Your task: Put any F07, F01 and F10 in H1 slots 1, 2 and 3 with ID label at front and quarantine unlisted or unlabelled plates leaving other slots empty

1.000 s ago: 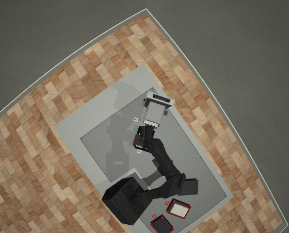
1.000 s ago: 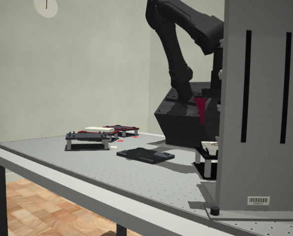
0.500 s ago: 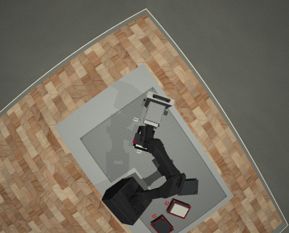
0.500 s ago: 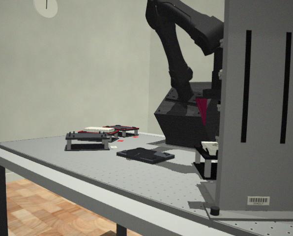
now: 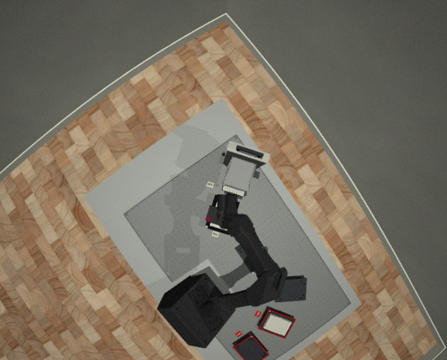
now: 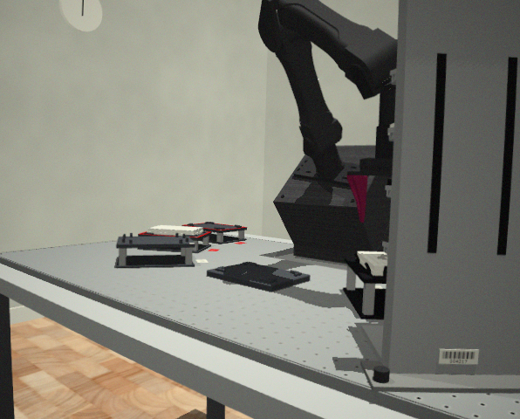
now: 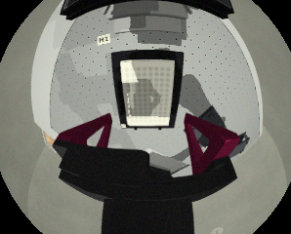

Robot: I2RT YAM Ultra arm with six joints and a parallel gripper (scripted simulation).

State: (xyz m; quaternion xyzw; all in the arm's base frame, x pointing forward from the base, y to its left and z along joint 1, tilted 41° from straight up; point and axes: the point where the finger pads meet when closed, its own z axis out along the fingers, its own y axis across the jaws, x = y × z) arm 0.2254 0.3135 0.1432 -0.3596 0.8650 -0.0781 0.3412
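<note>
The grey plate hotel H1 (image 5: 250,154) (image 6: 468,189) stands at the far end of the deck. Its slots are hidden from these views. A pale edge (image 5: 234,190) shows at its front. A white 96-well plate (image 7: 147,92) (image 6: 372,260) lies flat in a black raised nest (image 7: 117,92) just in front of the hotel. My gripper (image 7: 147,117) (image 5: 220,217) hangs open and empty straight above this plate, with its magenta fingers to either side of it. One finger (image 6: 359,194) shows beside the hotel wall. I cannot read any plate label.
Two red-edged quarantine nests stand near the arm's base (image 5: 194,306): one holds a white plate (image 5: 276,323) (image 6: 175,230), the other (image 5: 250,346) (image 6: 215,225) is bare. An empty raised nest (image 6: 154,242) and a flat black pad (image 6: 257,275) lie mid-deck.
</note>
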